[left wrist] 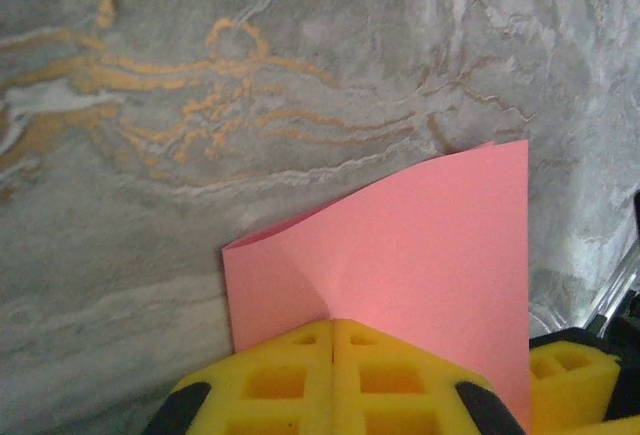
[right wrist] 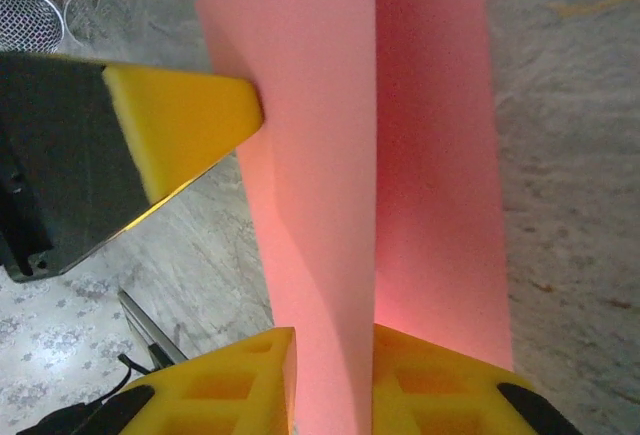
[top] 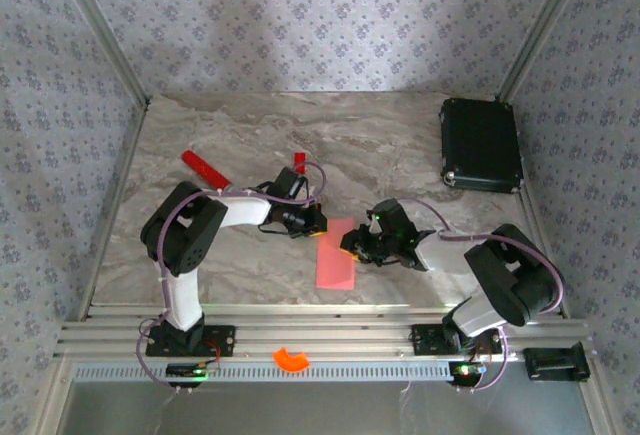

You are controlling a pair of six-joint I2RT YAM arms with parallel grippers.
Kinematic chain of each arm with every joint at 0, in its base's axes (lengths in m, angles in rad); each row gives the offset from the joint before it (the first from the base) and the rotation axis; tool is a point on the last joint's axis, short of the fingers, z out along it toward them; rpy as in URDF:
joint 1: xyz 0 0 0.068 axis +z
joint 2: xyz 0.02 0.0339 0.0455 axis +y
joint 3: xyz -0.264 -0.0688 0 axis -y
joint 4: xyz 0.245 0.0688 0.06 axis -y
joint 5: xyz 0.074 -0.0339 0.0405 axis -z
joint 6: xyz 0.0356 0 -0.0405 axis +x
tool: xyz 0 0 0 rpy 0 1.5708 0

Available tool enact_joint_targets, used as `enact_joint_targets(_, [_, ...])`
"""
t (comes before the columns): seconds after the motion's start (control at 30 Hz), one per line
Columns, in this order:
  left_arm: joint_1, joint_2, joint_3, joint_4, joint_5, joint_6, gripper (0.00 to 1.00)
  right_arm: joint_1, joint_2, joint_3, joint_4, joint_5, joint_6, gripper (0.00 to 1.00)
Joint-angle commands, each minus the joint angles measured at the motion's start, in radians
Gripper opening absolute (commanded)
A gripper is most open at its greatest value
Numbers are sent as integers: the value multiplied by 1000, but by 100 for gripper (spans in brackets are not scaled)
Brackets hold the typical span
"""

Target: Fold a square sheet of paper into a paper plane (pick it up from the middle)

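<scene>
Yellow fingers of the left gripper (left wrist: pixel 333 355) sit closest to me in its wrist view. They are pressed together on the near edge of the sheet of paper (left wrist: pixel 420 245), which bows up off the table (left wrist: pixel 150 255) beyond them. I read that pinch as pinning one end so a crease can be run.

From the right wrist, the right gripper (right wrist: pixel 335 370) straddles the same sheet where it stands in a loose fold. Its jaws are narrow with pink between them, but I cannot tell whether they truly clamp it.

Seen from overhead, the paper lies between the two arms, toward the front middle of the table. A red stick (top: pixel 205 167) and a small red block (top: pixel 299 160) lie behind the left arm, and a black case (top: pixel 481 144) sits far right, all apart from the sheet. As I judge it, the only crowding is the two grippers working so near each other.
</scene>
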Motion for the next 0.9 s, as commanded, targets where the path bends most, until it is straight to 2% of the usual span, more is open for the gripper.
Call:
enact_joint_targets(0.0, [-8,-38,-1,-80,-13,9,4,-14,-8,-1,-45,-14,-43,22])
enact_joint_targets(0.17, [-14,-47,21,-86,-6,13,6,-35,-8,-7,-56,-42,-72,12])
enact_joint_targets(0.33, [-35,-127,20,-74,-29,11,12,-54,-8,-14,-26,-51,-68,0])
enact_joint_targets(0.43, [-52,-212,-13,-66,-86,14,27,-49,-10,-9,-4,-32,-38,0])
enact_joint_targets(0.53, [-76,-307,-68,-59,-140,9,40,-6,-13,-4,9,44,16,0])
enact_joint_targets(0.67, [-106,-434,-178,-32,-215,-28,47,70,-19,-5,25,147,62,2])
enact_joint_targets(0.87, [-127,-619,-337,-10,-272,-49,46,36,-11,-7,22,74,5,12])
